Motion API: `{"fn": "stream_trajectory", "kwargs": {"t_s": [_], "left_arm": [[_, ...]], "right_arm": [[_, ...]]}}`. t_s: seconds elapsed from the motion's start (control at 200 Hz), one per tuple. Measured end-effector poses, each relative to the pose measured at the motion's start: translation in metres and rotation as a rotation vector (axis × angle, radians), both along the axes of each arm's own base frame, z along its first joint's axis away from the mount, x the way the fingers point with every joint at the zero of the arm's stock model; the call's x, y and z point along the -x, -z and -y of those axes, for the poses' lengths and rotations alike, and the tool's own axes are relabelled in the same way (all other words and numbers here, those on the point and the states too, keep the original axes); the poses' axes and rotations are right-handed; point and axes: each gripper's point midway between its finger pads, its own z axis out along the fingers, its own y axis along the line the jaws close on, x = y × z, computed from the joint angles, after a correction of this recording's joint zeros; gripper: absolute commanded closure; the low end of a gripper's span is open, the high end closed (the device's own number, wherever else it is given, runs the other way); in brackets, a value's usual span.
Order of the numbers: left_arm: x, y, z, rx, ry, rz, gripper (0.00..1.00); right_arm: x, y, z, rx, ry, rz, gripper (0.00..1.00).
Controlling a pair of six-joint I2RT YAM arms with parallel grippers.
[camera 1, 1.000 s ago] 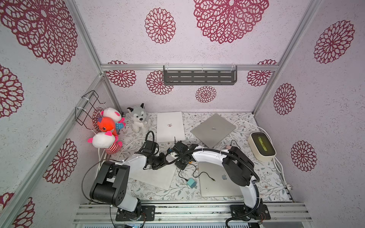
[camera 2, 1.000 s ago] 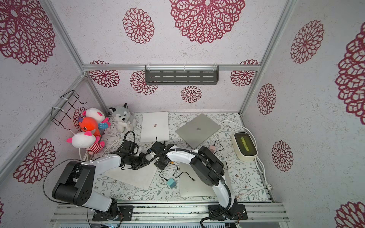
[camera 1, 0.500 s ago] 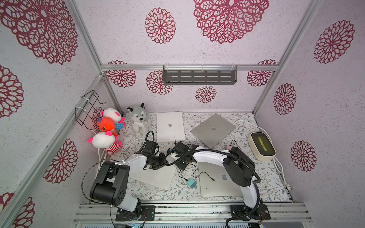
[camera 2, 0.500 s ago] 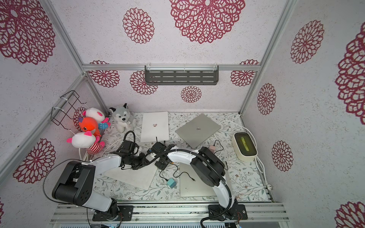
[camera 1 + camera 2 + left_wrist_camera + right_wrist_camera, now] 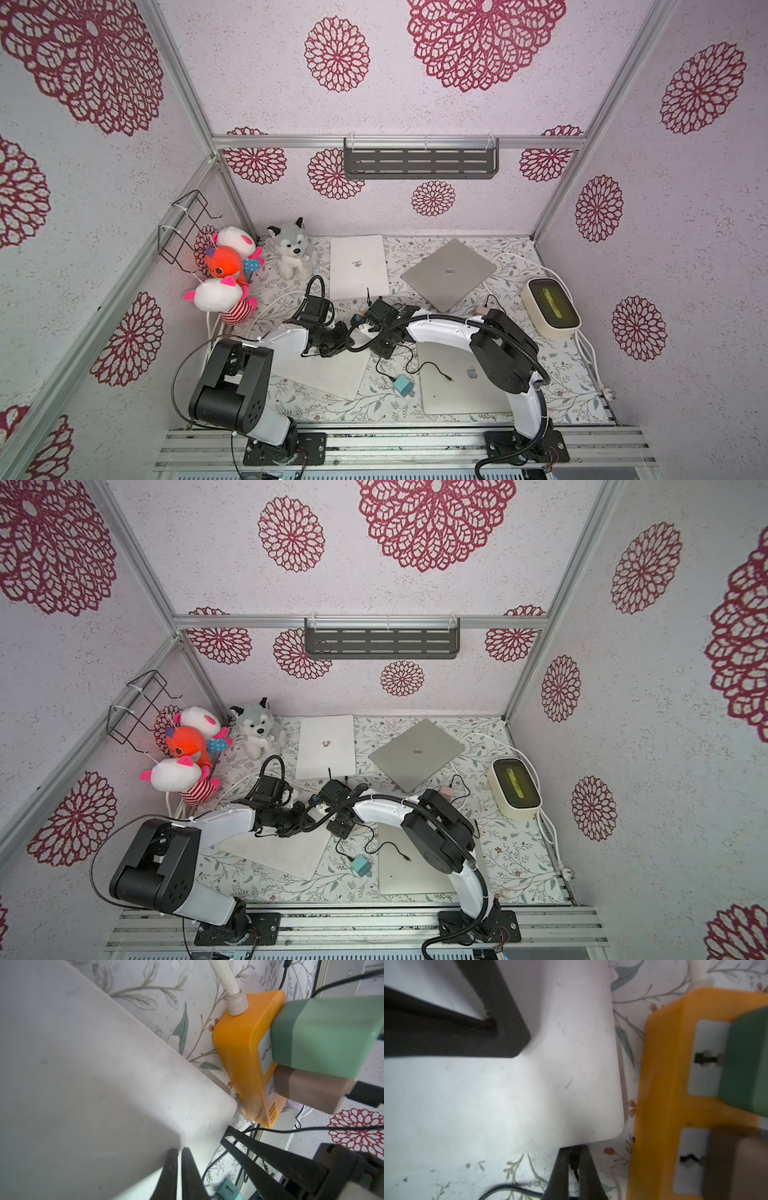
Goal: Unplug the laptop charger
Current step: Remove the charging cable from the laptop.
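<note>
A white laptop point(image 5: 328, 374) lies closed at the front left of the table. My right gripper point(image 5: 574, 1152) is shut on the black plug point(image 5: 574, 1160) of the laptop charger, right at the laptop's point(image 5: 529, 1084) edge near a corner. I cannot tell whether the plug is seated in the port. Its black cable runs to a teal adapter point(image 5: 402, 384) lying loose on the table. My left gripper point(image 5: 179, 1150) is shut and empty, its tips down on the laptop lid point(image 5: 83, 1084). In both top views the two grippers point(image 5: 348, 336) point(image 5: 379, 352) meet over that corner.
An orange power strip point(image 5: 239, 1053) sits just beyond the laptop corner, with a green adapter point(image 5: 324, 1032) and a brown one point(image 5: 307, 1088) plugged in. A silver laptop point(image 5: 461, 386) lies at front right, two more laptops at the back, plush toys point(image 5: 224, 266) at the left, a cream box point(image 5: 550, 307) at the right.
</note>
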Motion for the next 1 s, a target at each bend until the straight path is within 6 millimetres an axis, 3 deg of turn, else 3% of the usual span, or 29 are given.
{"fn": "stream_trajectory", "kwargs": {"t_s": [0.345, 0.615, 0.826, 1.001], "left_arm": [[0.0, 0.0, 0.0, 0.0, 0.0, -0.001, 0.89], [0.0, 0.0, 0.0, 0.0, 0.0, 0.0, 0.89], [0.0, 0.0, 0.0, 0.0, 0.0, 0.0, 0.89], [0.0, 0.0, 0.0, 0.0, 0.0, -0.001, 0.89]], "right_arm": [[0.002, 0.0, -0.001, -0.059, 0.085, -0.053, 0.91], [0.0, -0.001, 0.001, -0.032, 0.037, -0.024, 0.91], [-0.005, 0.0, 0.017, 0.056, 0.034, 0.015, 0.92], [-0.007, 0.001, 0.019, 0.033, 0.065, 0.013, 0.91]]}}
